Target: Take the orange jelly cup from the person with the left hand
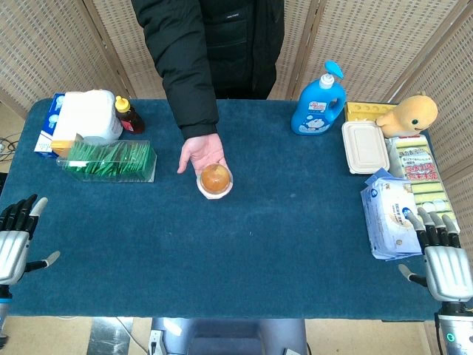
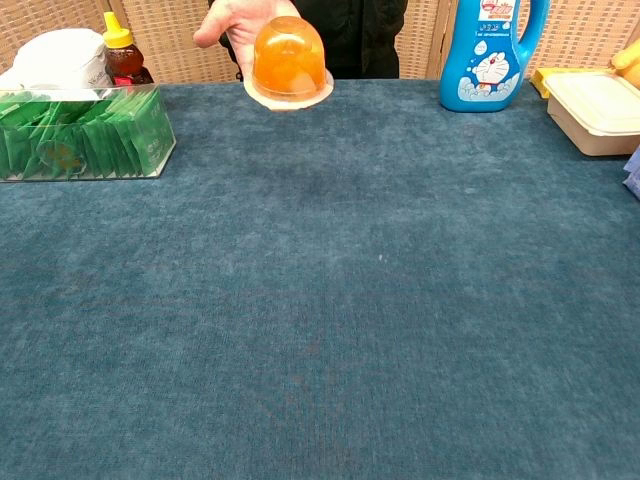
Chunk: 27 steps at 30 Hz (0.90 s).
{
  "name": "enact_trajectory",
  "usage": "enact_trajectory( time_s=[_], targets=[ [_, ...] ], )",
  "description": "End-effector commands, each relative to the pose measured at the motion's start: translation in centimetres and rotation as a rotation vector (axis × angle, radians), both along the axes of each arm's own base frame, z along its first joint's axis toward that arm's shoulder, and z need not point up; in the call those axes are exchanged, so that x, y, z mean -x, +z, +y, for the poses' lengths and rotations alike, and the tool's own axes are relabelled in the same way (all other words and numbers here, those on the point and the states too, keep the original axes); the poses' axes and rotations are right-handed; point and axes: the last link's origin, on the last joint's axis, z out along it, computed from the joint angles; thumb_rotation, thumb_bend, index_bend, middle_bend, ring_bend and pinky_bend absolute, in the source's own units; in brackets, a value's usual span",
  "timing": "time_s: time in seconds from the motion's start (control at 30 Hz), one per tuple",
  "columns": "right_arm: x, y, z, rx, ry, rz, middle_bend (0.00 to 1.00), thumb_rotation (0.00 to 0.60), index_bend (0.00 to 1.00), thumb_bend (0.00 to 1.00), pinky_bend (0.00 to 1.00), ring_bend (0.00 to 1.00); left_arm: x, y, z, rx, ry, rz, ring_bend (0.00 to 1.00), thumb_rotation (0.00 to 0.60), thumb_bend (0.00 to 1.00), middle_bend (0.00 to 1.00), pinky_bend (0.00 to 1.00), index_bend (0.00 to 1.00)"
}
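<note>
A: Where is the orange jelly cup (image 1: 215,178)?

B: It rests upside down on the person's hand (image 1: 199,154), which is extended palm up over the far middle of the blue table (image 1: 244,251). In the chest view the cup (image 2: 289,59) shows its wide white rim at the bottom, lying on the palm above the cloth.

A: What is the condition of the left hand (image 1: 15,237)?

B: It sits at the near left edge of the table, well apart from the cup. Its fingers are extended and spread, and it holds nothing. The chest view does not show it.

A: And the right hand (image 1: 443,255)?

B: It sits at the near right edge, fingers extended and apart, also holding nothing. Its fingertips lie just beside a pack of tissues (image 1: 388,216).

A: What else stands on the table?

B: On the left, a clear box of green packets (image 1: 111,160), with a small brown bottle (image 1: 128,116) behind it. On the right, a blue detergent bottle (image 1: 319,100), a closed beige lunch box (image 1: 364,147) and a yellow plush toy (image 1: 410,115).
</note>
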Motion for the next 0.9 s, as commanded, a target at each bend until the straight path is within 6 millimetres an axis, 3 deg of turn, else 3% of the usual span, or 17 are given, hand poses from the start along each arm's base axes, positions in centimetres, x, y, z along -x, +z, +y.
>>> enact_trajectory(
  time_s=[0.03,0.17,0.27,0.37,0.57,0.67,0.9],
  targets=[
    [0.0,0.0,0.0,0.000,0.000,0.000,0.03,0.600,0.11,0.06,0.00,0.04,0.1,-0.1,0.0,0.004,0.001,0.002,0.00,0.600,0.05,0.00,0.06,0.00],
    [0.0,-0.2,0.0,-0.008,-0.005,-0.001,0.03,0.600,0.11,0.06,0.00,0.04,0.1,-0.1,-0.1,0.011,0.003,-0.001,0.00,0.600,0.05,0.00,0.06,0.00],
    [0.0,-0.4,0.0,-0.016,-0.010,0.001,0.03,0.600,0.11,0.06,0.00,0.04,-1.2,-0.2,0.1,0.046,-0.037,-0.081,0.00,0.600,0.05,0.00,0.06,0.00],
    [0.1,-0.6,-0.2,-0.028,-0.017,0.002,0.03,0.600,0.11,0.06,0.00,0.04,-4.0,0.2,1.2,0.082,-0.124,-0.095,0.00,0.600,0.07,0.00,0.06,0.00],
    [0.2,-0.6,-0.4,-0.044,-0.022,-0.014,0.03,0.600,0.11,0.06,0.00,0.04,-13.8,1.1,6.4,0.136,-0.322,-0.080,0.00,0.600,0.08,0.00,0.06,0.00],
    [0.2,-0.4,-0.4,-0.044,-0.024,-0.022,0.03,0.600,0.11,0.06,0.00,0.04,-17.4,0.9,8.6,0.149,-0.389,-0.057,0.00,0.600,0.09,0.00,0.06,0.00],
    [0.8,-0.1,-0.6,-0.049,-0.043,-0.043,0.03,0.600,0.11,0.06,0.00,0.04,-23.1,-2.9,13.0,0.268,-0.435,-0.029,0.00,0.600,0.09,0.00,0.06,0.00]
  ],
)
